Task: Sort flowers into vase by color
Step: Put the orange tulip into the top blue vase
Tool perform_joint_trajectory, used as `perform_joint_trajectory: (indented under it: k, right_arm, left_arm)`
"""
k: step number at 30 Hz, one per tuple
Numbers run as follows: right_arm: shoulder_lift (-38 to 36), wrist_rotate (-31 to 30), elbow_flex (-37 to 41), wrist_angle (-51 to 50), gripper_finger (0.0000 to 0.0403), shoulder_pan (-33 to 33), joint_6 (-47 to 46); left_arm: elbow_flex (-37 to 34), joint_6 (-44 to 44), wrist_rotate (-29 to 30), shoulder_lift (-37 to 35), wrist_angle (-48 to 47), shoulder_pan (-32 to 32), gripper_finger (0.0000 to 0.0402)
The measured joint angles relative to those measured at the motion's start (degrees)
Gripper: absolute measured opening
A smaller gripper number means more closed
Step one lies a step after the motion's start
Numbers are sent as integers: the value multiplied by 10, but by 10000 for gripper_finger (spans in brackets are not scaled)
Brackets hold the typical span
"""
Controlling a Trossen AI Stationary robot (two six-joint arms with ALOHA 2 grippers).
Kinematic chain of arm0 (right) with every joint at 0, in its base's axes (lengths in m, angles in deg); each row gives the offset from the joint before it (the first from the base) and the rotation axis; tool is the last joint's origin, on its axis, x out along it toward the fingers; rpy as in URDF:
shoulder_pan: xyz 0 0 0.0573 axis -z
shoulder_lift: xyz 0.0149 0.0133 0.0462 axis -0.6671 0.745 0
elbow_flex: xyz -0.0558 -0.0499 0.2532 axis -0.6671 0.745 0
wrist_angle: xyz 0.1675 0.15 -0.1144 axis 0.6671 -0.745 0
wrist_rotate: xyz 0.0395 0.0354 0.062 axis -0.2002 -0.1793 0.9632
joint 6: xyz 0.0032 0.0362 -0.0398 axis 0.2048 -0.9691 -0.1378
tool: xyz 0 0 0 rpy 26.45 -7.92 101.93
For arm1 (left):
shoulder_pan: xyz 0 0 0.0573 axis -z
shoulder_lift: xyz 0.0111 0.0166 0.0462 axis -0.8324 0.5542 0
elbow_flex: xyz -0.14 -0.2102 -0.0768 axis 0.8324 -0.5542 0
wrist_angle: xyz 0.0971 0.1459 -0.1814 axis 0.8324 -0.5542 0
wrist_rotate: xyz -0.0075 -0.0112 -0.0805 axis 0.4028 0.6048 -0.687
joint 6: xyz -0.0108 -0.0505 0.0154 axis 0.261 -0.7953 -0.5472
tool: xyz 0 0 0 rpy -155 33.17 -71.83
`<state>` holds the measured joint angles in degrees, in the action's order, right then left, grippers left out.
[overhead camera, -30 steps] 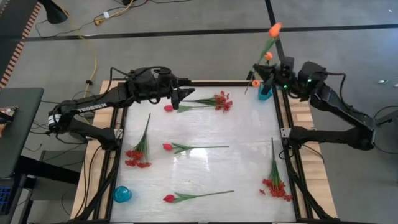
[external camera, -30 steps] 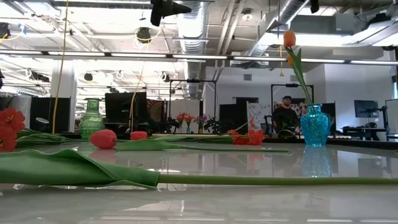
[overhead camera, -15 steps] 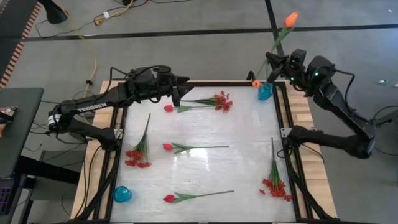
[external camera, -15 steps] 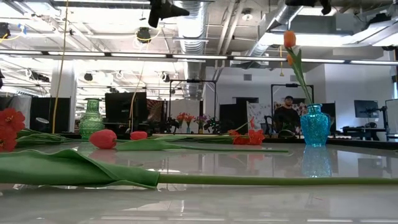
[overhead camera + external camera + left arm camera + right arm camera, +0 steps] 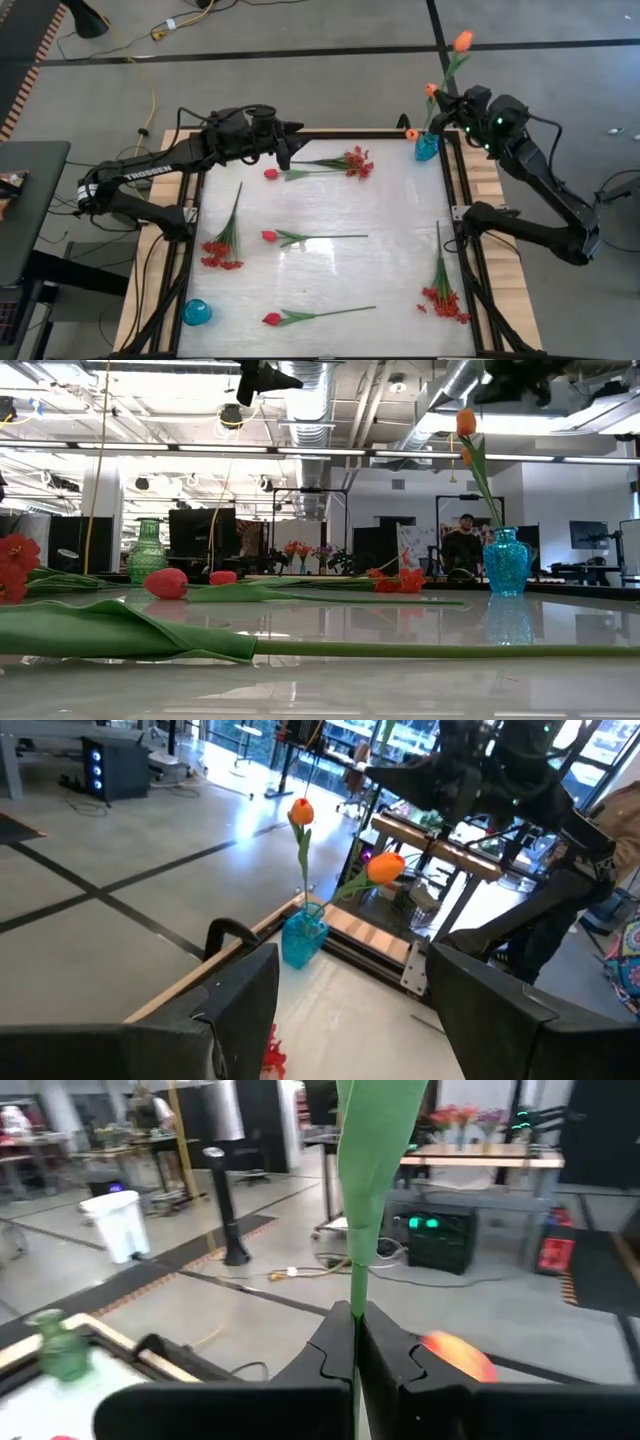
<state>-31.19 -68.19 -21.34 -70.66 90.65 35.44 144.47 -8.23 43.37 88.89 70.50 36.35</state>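
Nearest edge of tabletop [image 5: 390,270]: pinkish-red tulip [image 5: 315,315] flat, bloom toward the left; blue vase [image 5: 196,312] at the near left corner. Red spray [image 5: 441,280] lying along the right edge, blooms at the near end. Mid tabletop: second pinkish-red tulip [image 5: 310,237]; another red spray [image 5: 225,235] at the left side, stem running up toward the far side. Far side: third pinkish-red tulip [image 5: 290,174] and red spray [image 5: 345,161] lying together, just under the left tool [image 5: 286,152].

Left arm stretched along the far edge from the left, wrist level, left tool hovering above that tulip, fingers [image 5: 500,1010] part open, nothing held.

Far right corner: turquoise vase [image 5: 427,147] with two orange tulips [image 5: 431,92] standing in it. Right arm folded up over that corner, elbow out right, wrist raised above the vase. Right tool [image 5: 356,1342] pinched tight on green stem of third orange tulip [image 5: 461,42], held upright, bloom high beyond the tabletop edge. Green vase [image 5: 147,552] at the far left in the low view.
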Motion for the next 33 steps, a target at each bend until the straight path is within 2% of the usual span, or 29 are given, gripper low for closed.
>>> perform_joint_trajectory:
  k: [4,13,17,22,33]
  right_arm:
    - [-50,-45,62,54,24,9,3]
    - [-124,-98,149,30,26,31,-6]
    - [-137,-132,189,56,27,31,-6]
    - [-139,-135,235,126,26,31,-19]
    - [-136,-165,285,202,27,31,-12]
  left_arm:
    - [0,0,1,0,-16,0,240]
    - [0,-1,17,0,-19,0,240]
    - [0,-6,17,0,-19,0,240]
    - [0,-11,19,0,-19,0,240]
    - [0,-26,19,0,-19,0,240]
